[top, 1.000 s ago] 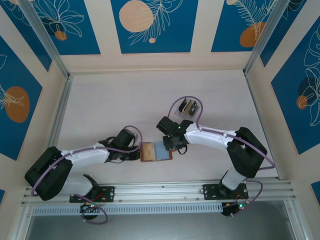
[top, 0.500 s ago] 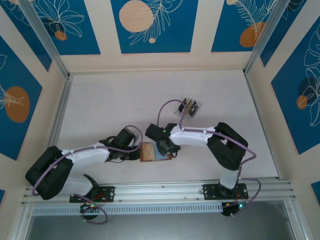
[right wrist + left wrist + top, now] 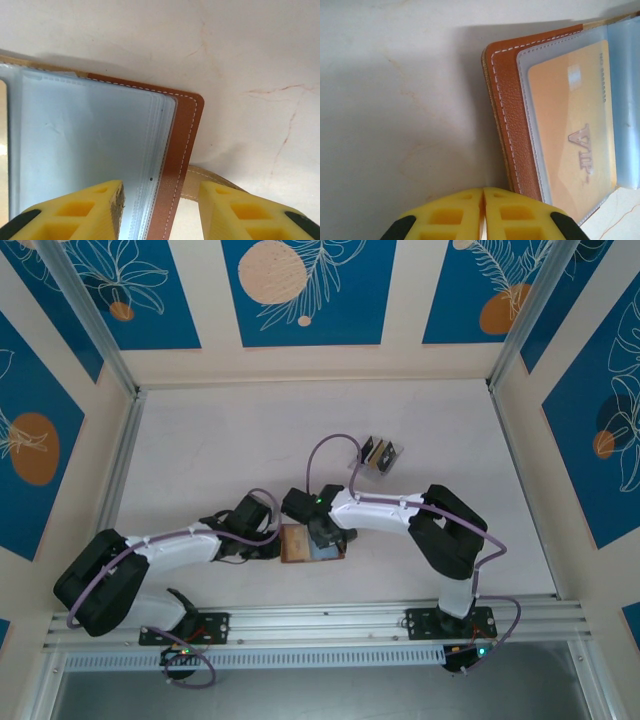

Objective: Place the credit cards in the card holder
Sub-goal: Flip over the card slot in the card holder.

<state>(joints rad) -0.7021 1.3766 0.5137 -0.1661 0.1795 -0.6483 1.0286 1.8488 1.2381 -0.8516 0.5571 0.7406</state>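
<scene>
desk (image 3: 220, 440): pale, faintly veined surface, walled in by blue-and-cream panels (image 3: 300, 290).
left arm (image 3: 160, 550): reaches in low from the lower left, its wrist at the left edge of the holder (image 3: 296, 544).
right arm (image 3: 400, 512): bends in from the lower right, its wrist over the holder's right half.
holder: brown stitched leather, lying open and flat at the front middle of the desk, between the two wrists; clear sleeves (image 3: 85, 150) cover its inside.
tray (image 3: 397, 450): small and clear, well apart from the holder, behind it and to the right, with dark and tan cards (image 3: 378, 454) in it.
gold card (image 3: 570, 125): marked VIP, tucked inside a clear sleeve on the holder's left half.
tab (image 3: 210, 182): tan strap peeking out from under the holder's right edge.
left fingers (image 3: 465, 205): yellow, pressed together with nothing between them, just beside the holder's left corner.
right fingers (image 3: 100, 205): yellow, parted and gripping nothing, one over the sleeves, the other beyond the leather edge.
</scene>
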